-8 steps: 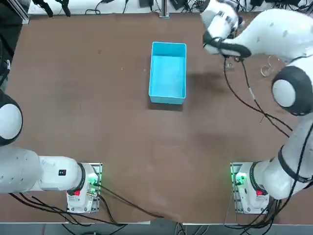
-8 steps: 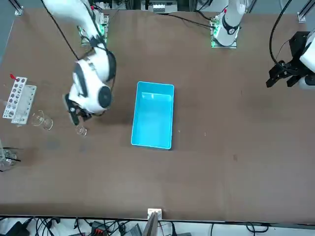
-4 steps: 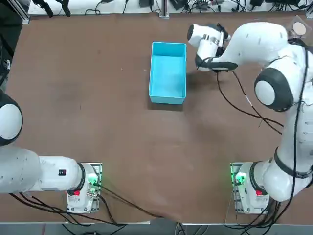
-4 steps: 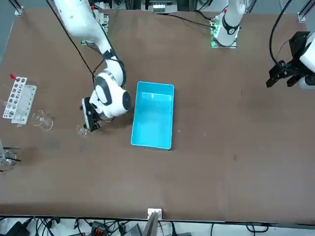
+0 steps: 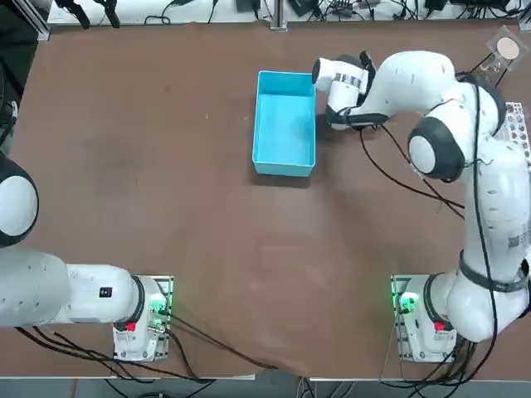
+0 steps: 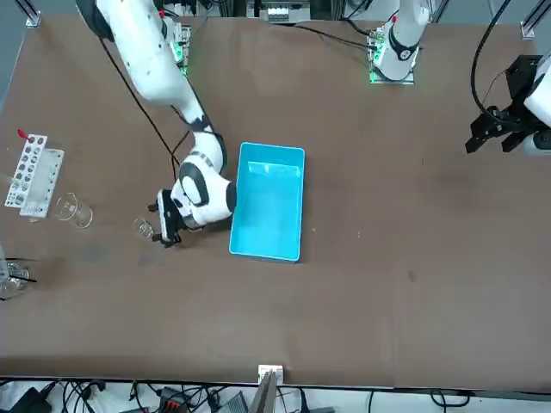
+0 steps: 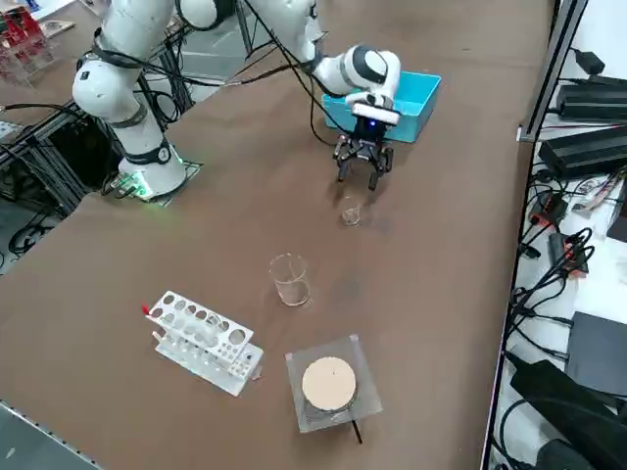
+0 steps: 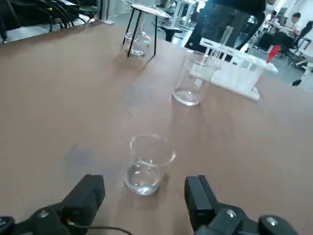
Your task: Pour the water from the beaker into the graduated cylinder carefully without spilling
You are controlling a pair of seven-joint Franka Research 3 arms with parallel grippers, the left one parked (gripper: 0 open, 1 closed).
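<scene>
We are on the approach: our right gripper, fingers spread and empty, sits low beside the blue tray (facing away from it), with the beaker just ahead. Next, ease forward to straddle it, then close gently.

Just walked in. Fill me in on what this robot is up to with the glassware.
The right gripper is low over the table beside the blue tray, fingers open, lined up on the small beaker just ahead of it. It holds nothing, and the beaker stands upright between tray and taller graduated cylinder. A white rack and a small stand sit farther along. No pouring has begun.
</scene>
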